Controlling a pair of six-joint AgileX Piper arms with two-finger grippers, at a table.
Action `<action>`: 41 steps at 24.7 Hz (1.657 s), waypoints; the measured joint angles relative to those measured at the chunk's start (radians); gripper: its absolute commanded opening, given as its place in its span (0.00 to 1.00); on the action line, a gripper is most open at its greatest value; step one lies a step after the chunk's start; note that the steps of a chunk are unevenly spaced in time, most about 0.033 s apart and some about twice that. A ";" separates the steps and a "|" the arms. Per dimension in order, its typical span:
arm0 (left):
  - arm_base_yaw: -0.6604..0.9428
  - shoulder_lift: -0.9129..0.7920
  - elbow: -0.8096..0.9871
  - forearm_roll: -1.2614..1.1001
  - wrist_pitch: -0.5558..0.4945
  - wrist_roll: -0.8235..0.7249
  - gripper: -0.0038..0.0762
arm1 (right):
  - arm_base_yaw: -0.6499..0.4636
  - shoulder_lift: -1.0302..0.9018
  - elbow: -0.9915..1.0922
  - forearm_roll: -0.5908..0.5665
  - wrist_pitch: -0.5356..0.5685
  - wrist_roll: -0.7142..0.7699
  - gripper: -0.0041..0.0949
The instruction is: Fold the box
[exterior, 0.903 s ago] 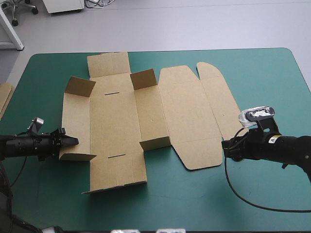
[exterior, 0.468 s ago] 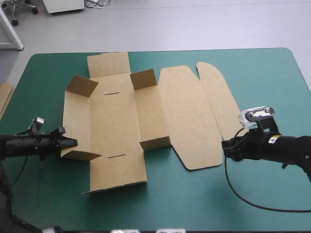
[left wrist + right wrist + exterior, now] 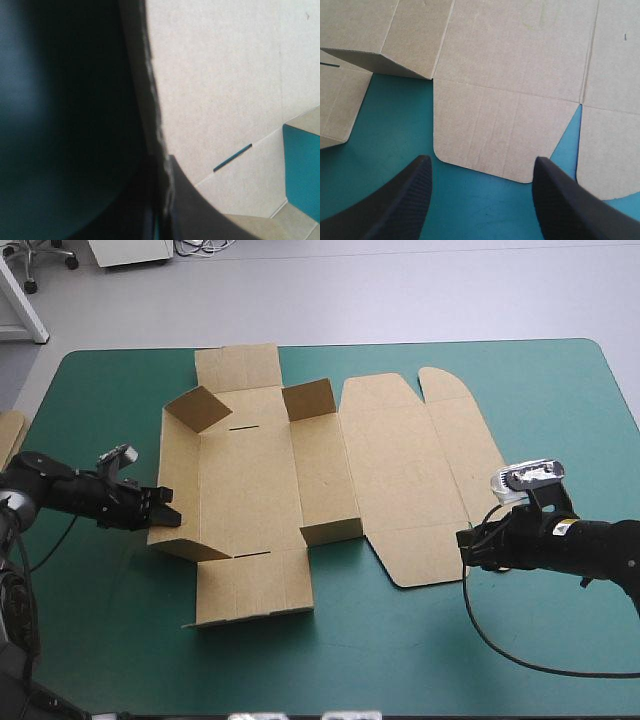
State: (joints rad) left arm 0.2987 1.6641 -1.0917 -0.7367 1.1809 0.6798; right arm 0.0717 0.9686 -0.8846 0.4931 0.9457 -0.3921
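On the teal-green table (image 3: pixel 560 400), the brown box (image 3: pixel 250 490) lies at centre, mostly flat, lid panels (image 3: pixel 400 470) spread toward 3 o'clock. Its left wall (image 3: pixel 178 480), at the sheet's 9 o'clock side, is raised only a little. The left gripper (image 3: pixel 168 517) is pinched tight on that wall's edge; the right gripper (image 3: pixel 482 160) hangs at the sheet's 4 o'clock, fingers spread wide, holding nothing. The lift likely goes best swung about the crease, not pushed sideways, lest the unpinned sheet slide. Spare board (image 3: pixel 10 435) shows at the table's 9 o'clock edge.
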 measured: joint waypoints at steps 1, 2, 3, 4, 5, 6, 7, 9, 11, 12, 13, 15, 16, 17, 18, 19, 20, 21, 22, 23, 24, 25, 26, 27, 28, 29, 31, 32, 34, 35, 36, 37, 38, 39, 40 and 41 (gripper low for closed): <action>-0.022 0.000 -0.027 0.015 0.002 -0.010 0.04 | 0.000 0.000 0.000 0.000 0.001 0.000 0.61; -0.047 0.001 -0.061 0.021 0.004 -0.018 0.04 | 0.000 0.000 0.000 0.000 0.001 0.000 0.61; -0.069 0.001 -0.096 0.025 0.006 -0.024 0.04 | 0.000 0.000 0.000 0.000 0.001 0.000 0.61; -0.101 0.001 -0.157 0.033 0.018 -0.035 0.04 | 0.000 0.000 0.000 0.000 0.001 0.000 0.61; -0.114 0.001 -0.194 0.036 0.022 -0.040 0.04 | 0.000 0.000 0.000 -0.001 0.001 0.000 0.61; -0.131 0.001 -0.242 0.044 0.031 -0.044 0.04 | 0.000 0.000 -0.005 -0.009 0.001 0.000 0.61; -0.140 0.001 -0.265 0.055 0.034 -0.046 0.04 | 0.000 0.000 -0.012 -0.019 0.001 0.000 0.61; -0.172 0.001 -0.319 0.115 0.039 -0.052 0.04 | 0.000 0.000 -0.047 -0.049 0.001 0.000 0.61; -0.213 0.002 -0.378 0.142 0.044 -0.066 0.04 | 0.000 0.000 -0.104 -0.084 0.002 0.013 0.61; -0.226 0.002 -0.408 0.141 0.047 -0.066 0.04 | 0.000 0.000 -0.123 -0.094 0.002 0.019 0.61; -0.245 0.002 -0.445 0.140 0.050 -0.058 0.04 | 0.000 0.000 -0.144 -0.105 0.003 0.027 0.61; -0.275 0.002 -0.513 0.146 0.057 -0.036 0.04 | 0.000 0.000 -0.167 -0.118 0.011 0.043 0.61; -0.285 0.002 -0.537 0.156 0.058 -0.024 0.06 | 0.000 0.000 -0.172 -0.122 0.016 0.050 0.61; -0.294 0.002 -0.561 0.167 0.059 -0.005 0.07 | 0.000 0.000 -0.175 -0.126 0.024 0.061 0.61; -0.297 0.002 -0.573 0.175 0.059 0.011 0.07 | 0.000 0.000 -0.175 -0.128 0.027 0.066 0.61; -0.299 0.002 -0.577 0.191 0.061 0.031 0.07 | 0.000 0.000 -0.175 -0.129 0.031 0.071 0.61; -0.299 0.002 -0.578 0.202 0.062 0.045 0.07 | 0.000 0.000 -0.175 -0.129 0.034 0.073 0.61; -0.299 0.002 -0.578 0.209 0.063 0.059 0.07 | 0.000 0.000 -0.175 -0.129 0.038 0.074 0.61; -0.299 0.002 -0.579 0.215 0.063 0.070 0.07 | 0.000 0.000 -0.175 -0.130 0.042 0.076 0.61; -0.299 0.002 -0.579 0.220 0.065 0.085 0.07 | 0.000 0.000 -0.175 -0.130 0.045 0.079 0.61; -0.299 0.003 -0.579 0.222 0.065 0.103 0.07 | 0.000 0.000 -0.175 -0.131 0.046 0.082 0.61; -0.299 0.004 -0.579 0.223 0.065 0.121 0.07 | 0.000 0.000 -0.175 -0.131 0.048 0.085 0.61; -0.299 0.004 -0.579 0.224 0.065 0.141 0.07 | 0.000 0.000 -0.176 -0.132 0.050 0.089 0.61; -0.299 0.004 -0.579 0.225 0.065 0.159 0.07 | 0.000 0.000 -0.175 -0.133 0.050 0.092 0.61; -0.300 0.004 -0.579 0.226 0.065 0.173 0.07 | 0.000 0.000 -0.175 -0.135 0.050 0.093 0.61; -0.302 0.004 -0.579 0.227 0.065 0.186 0.07 | 0.000 0.000 -0.175 -0.136 0.051 0.095 0.61; -0.306 0.008 -0.580 0.230 0.066 0.209 0.07 | 0.000 0.000 -0.175 -0.136 0.052 0.098 0.61; -0.310 0.012 -0.581 0.230 0.065 0.223 0.07 | 0.000 0.000 -0.175 -0.137 0.053 0.100 0.61; -0.321 0.022 -0.584 0.234 0.063 0.259 0.07 | 0.000 0.000 -0.175 -0.136 0.055 0.101 0.61; -0.329 0.030 -0.591 0.241 0.063 0.278 0.07 | 0.000 0.000 -0.175 -0.136 0.056 0.101 0.61; -0.339 0.036 -0.598 0.248 0.062 0.297 0.07 | 0.000 0.000 -0.175 -0.136 0.057 0.101 0.61; -0.348 0.042 -0.605 0.257 0.062 0.308 0.07 | 0.000 0.000 -0.175 -0.136 0.058 0.101 0.61; -0.362 0.051 -0.617 0.273 0.062 0.317 0.07 | 0.000 0.000 -0.175 -0.137 0.059 0.101 0.61; -0.379 0.060 -0.632 0.290 0.062 0.325 0.07 | 0.000 0.000 -0.175 -0.137 0.060 0.102 0.61; -0.395 0.068 -0.647 0.305 0.062 0.328 0.07 | 0.000 0.000 -0.175 -0.138 0.061 0.102 0.61; -0.416 0.075 -0.661 0.319 0.062 0.333 0.07 | 0.000 0.000 -0.175 -0.139 0.061 0.102 0.61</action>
State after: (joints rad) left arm -0.1170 1.7388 -1.7532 -0.4175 1.2428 1.0123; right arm 0.0717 0.9686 -1.0601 0.3542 1.0065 -0.2906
